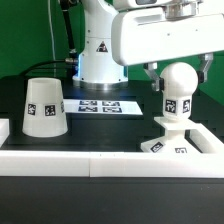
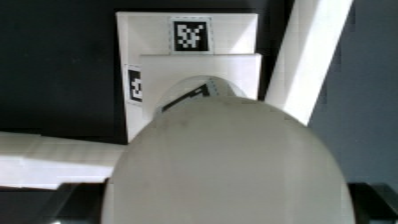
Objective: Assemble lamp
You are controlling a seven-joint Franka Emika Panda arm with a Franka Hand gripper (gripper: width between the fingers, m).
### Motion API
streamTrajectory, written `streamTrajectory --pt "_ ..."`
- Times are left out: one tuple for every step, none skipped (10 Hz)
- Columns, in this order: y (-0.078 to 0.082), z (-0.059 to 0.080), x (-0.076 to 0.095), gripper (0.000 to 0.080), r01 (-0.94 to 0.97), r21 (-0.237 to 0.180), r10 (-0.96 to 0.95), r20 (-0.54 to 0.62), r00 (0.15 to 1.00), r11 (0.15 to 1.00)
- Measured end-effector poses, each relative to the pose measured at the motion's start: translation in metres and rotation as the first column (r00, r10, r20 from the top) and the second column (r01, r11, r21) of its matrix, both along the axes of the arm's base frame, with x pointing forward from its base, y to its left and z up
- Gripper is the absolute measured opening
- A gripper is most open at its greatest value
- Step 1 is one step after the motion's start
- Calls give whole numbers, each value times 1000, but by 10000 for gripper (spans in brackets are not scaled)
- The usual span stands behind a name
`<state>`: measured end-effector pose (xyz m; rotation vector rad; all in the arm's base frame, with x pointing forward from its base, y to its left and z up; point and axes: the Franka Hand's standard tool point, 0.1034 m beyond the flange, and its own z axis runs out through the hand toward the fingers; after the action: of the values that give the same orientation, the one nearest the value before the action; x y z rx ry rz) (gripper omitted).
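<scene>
The ball bulb (image 1: 177, 92) stands upright on the low blocky base (image 1: 168, 146) at the exterior view's right, against the front rail. My gripper (image 1: 177, 76) hangs over it with a dark finger on each side of the ball and is closed on it. In the wrist view the bulb (image 2: 222, 150) fills most of the picture between my gripper's (image 2: 222, 205) fingers, with the tagged base (image 2: 187, 45) beyond it. The cup-like shade (image 1: 45, 107) stands mouth down at the exterior view's left, apart from the rest.
The marker board (image 1: 100, 105) lies flat in the middle, in front of the arm's pedestal (image 1: 98, 55). A white rail (image 1: 80, 158) edges the table's front, and another rail (image 2: 329, 60) runs beside the base.
</scene>
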<state>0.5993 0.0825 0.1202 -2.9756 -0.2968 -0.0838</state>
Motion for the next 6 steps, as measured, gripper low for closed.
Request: streamTrajectory --pt "0 0 0 577 10 0 -10 -2 1000 1000" --pt "0 0 0 577 54 3 -54 -8 999 999" --pt "4 1 -1 577 235 7 -234 -38 971 972" --pt "9 2 -2 577 339 6 -338 -56 939 941" --pt "11 1 -2 577 422 3 -421 -72 904 906" --pt "14 0 -3 578 534 -4 -532 -94 842 845"
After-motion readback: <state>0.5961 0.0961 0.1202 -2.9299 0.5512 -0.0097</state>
